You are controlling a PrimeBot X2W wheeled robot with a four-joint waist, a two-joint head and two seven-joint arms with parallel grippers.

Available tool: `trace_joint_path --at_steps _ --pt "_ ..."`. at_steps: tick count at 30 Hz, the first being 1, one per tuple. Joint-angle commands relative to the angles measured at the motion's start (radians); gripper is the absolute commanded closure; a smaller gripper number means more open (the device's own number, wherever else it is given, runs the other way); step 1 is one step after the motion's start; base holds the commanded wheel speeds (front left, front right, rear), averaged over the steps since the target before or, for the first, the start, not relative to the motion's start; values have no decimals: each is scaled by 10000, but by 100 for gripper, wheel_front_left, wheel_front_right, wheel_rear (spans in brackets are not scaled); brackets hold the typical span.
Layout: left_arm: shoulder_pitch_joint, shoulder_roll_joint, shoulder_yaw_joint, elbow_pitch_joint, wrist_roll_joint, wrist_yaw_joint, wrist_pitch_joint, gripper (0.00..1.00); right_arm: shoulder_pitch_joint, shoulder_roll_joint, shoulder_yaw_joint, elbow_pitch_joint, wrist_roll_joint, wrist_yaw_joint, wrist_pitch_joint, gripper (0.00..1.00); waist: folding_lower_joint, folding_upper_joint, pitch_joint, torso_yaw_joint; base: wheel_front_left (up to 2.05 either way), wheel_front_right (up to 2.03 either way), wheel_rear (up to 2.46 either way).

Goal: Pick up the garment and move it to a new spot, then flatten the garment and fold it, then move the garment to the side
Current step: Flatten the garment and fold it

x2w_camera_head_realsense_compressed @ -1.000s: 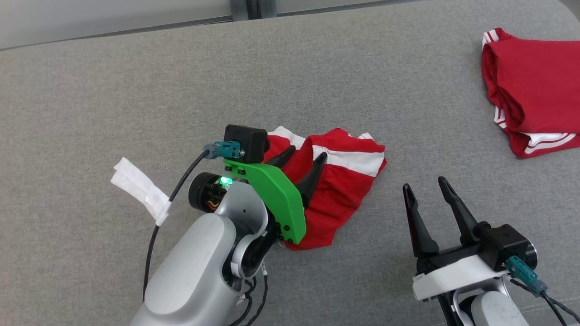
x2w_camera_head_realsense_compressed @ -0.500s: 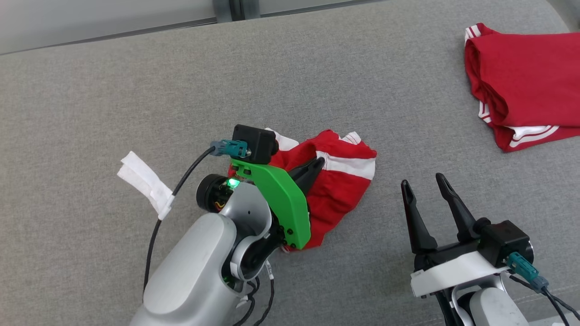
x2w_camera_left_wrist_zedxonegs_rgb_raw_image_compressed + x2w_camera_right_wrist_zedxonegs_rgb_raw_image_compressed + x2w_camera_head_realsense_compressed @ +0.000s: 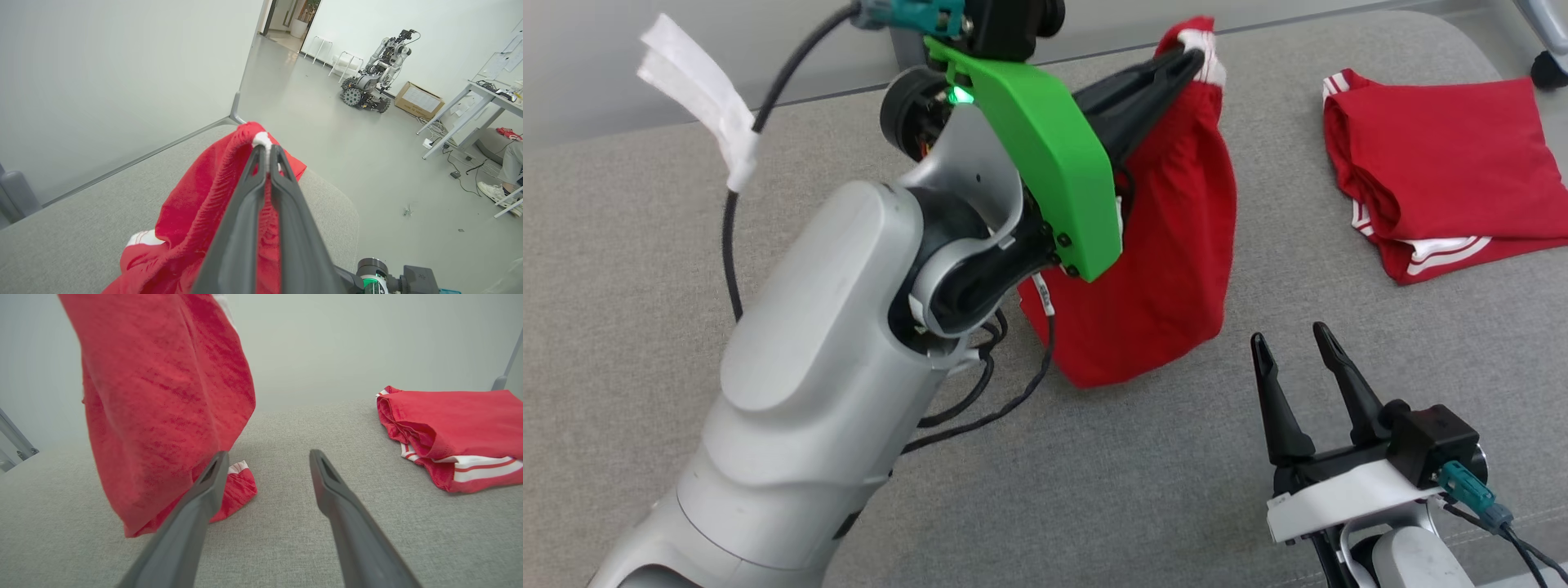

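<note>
At the far left, a white tag (image 3: 698,82) is seen on the cable of the left arm, higher in the head view than a second ago. The left gripper (image 3: 1188,61), which lay low over the crumpled cloth with its fingers apart a second ago, is now raised above the grey padded surface (image 3: 645,245). Its jaws are pressed together on the white-trimmed edge of the red garment (image 3: 1168,245). The garment, bunched flat on the surface before, is now hung from the fingertips in a long drape. In the right wrist view, a lower fold with white trim is seen resting on the surface. The right gripper (image 3: 1289,335) is found where it was, low at the right, its jaws spread wide with nothing between them. A second red garment (image 3: 1437,163), folded, is laid well apart at the far right. Its shift in the picture is shared by the whole scene.

The left side of the hanging garment is hidden behind the green bracket (image 3: 1045,147) and the forearm. The wrist camera above the bracket is cut off by the top edge. The right arm is cut off at the bottom edge. In the right wrist view the folded garment is cut by the right edge.
</note>
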Motion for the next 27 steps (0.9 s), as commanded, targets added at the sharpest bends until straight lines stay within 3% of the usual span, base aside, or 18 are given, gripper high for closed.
trace_joint_path --at_steps 1,6,13,17,22,27 --pt "-250 -3 141 -73 -168 15 48 100 150 -2 -37 2 -33 -17 0 0 0 0 -272 41 0 0 0" --pt "281 497 684 -617 -592 229 162 100 344 -2 -177 -152 -224 -17 0 0 0 0 -406 371 0 0 0" --pt "4001 2437 1384 -2368 -827 814 -72 100 708 -222 -568 -441 -557 -19 0 0 0 0 -233 1270 0 0 0" --pt "6014 3119 1615 -2536 -701 820 -677 100 867 -594 -514 -420 -507 -17 0 0 0 0 -80 1891 0 0 0" --pt "7094 3290 1706 -1441 -331 541 -1754 100 643 -960 120 109 1185 -14 0 0 0 0 -14 2411 0 0 0" --pt "7054 3179 1607 187 396 283 -2857 100 -75 -2184 1260 590 3367 -17 0 0 0 0 -48 2616 0 0 0"
